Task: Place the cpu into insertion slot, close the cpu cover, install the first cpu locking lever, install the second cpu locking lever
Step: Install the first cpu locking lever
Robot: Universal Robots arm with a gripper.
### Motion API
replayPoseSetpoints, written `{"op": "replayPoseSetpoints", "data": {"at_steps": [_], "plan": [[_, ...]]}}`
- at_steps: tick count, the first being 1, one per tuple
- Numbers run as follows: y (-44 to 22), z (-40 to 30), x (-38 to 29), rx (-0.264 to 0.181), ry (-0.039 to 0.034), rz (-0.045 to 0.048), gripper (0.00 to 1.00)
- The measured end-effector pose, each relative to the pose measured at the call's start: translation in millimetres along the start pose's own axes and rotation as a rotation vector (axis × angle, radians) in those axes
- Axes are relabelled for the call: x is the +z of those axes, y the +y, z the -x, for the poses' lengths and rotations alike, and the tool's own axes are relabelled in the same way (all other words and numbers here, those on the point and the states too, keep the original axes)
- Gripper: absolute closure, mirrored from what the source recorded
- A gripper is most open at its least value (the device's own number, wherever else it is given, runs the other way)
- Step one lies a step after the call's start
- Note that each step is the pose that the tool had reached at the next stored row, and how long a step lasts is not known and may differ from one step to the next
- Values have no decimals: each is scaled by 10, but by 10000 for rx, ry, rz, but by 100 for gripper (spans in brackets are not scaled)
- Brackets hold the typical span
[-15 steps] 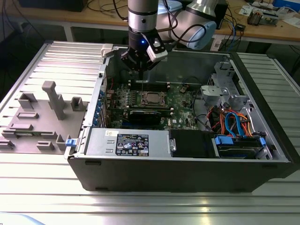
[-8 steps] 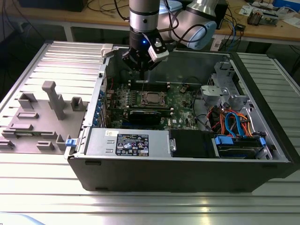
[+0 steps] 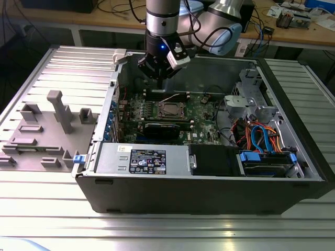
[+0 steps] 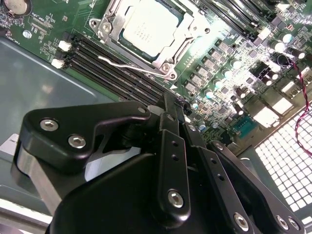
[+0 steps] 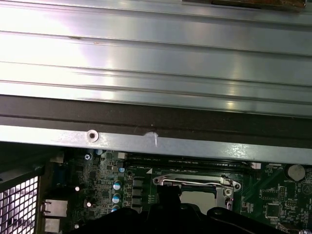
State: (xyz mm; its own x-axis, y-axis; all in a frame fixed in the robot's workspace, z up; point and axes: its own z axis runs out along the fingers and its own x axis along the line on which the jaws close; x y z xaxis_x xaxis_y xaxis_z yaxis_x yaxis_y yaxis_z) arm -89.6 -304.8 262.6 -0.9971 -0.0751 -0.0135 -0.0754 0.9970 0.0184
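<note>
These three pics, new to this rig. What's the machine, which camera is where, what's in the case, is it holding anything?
It is a single robot arm whose black gripper hangs over an open computer case lying on a ribbed metal table. The exterior view looks at the whole scene from off the arm. Both wrist views come from cameras riding on the arm, looking down past the gripper. Inside the case is a green motherboard. On it the cpu sits in the insertion slot with the silvery cpu cover framing it, and a thin wire lever runs beside it. The gripper holds nothing that I can see.
</note>
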Motion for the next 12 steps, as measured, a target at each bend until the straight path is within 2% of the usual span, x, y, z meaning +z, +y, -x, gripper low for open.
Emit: {"op": "replayPoseSetpoints", "data": {"at_steps": [12], "plan": [[-1, 11, 0, -1, 1, 0, 89]]}}
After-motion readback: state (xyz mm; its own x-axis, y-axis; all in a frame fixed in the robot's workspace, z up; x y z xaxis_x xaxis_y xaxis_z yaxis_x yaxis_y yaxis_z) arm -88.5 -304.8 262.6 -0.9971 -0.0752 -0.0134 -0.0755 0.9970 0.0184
